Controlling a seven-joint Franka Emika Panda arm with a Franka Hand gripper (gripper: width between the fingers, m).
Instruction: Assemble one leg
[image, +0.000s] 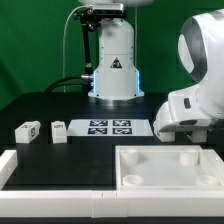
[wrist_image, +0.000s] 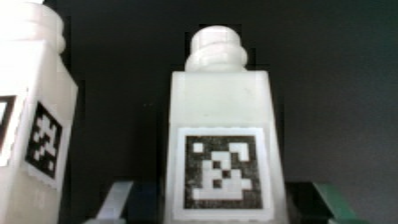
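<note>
between the fingers of the gripper (wrist_image: 226, 192), wrist view, sits the leg (wrist_image: 226, 130), tag face toward the camera, knobbed end away from the fingers. jaws spread, a dark gap either side. second leg (wrist_image: 32, 110) just beside. exterior view: third leg (image: 26, 130) and fourth leg (image: 58, 130) near the marker board (image: 105, 127).

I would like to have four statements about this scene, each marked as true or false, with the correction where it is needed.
1. Two legs lie on the table at the exterior view's left. True.
2. The marker board rests on the tray-like piece. False: it lies on the table behind it, apart.
3. In the wrist view a tagged leg stands between the fingers. True.
4. The wrist view shows only one leg. False: a second leg stands beside it.
</note>
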